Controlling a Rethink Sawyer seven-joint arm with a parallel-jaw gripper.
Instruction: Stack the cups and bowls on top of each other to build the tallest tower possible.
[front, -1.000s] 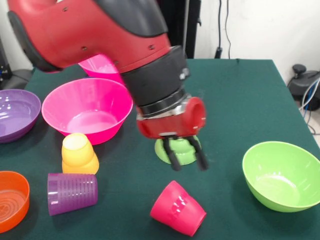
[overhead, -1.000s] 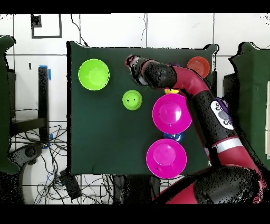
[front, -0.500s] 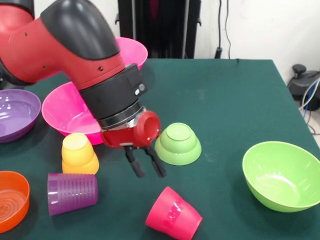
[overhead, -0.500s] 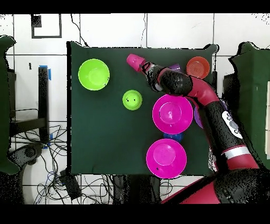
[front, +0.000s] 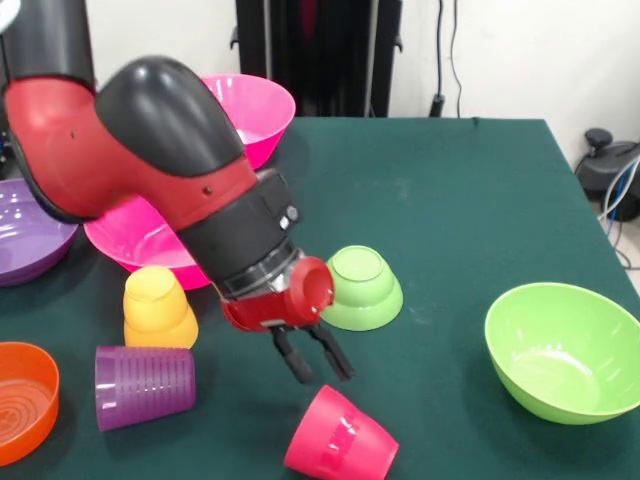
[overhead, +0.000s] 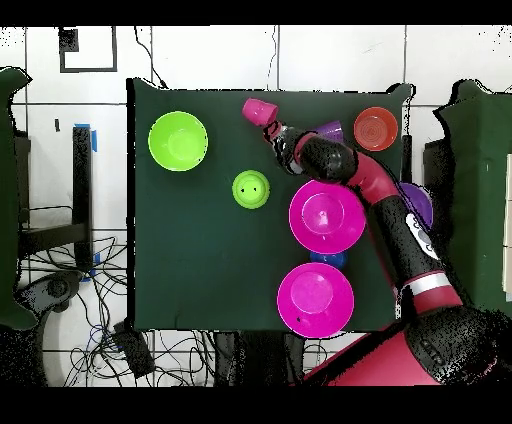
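The gripper (front: 315, 362) is hanging low over the green tabletop (front: 470, 200), its two black fingers (front: 293, 365) standing fully apart with nothing between them. Just below the fingertips, the red cup (front: 340, 440) is lying tipped on its side, close to the fingers, though whether they are touching it cannot be told. In the overhead view the gripper (overhead: 272, 131) is pointing toward that same red cup (overhead: 259, 111) near the tabletop's edge.

Just behind and to the right of the fingers, the small green bowl (front: 360, 288) is sitting upside down. Farther right, well apart from the fingers, the large lime green bowl (front: 563, 350) is resting upright.

To the left of the fingers, the purple ridged cup (front: 145, 386) is lying on its side, and the yellow-orange cup (front: 158, 306) is standing upside down just behind it. The shallow orange bowl (front: 22, 400) is sitting at the far left edge. Behind the arm, one hot pink bowl (front: 130, 245) is partly hidden, a second hot pink bowl (front: 255, 108) is standing farther back, and the wide purple bowl (front: 25, 240) is showing at the left. In the overhead view a small blue bowl (overhead: 330, 260) is peeking out between the two pink bowls.
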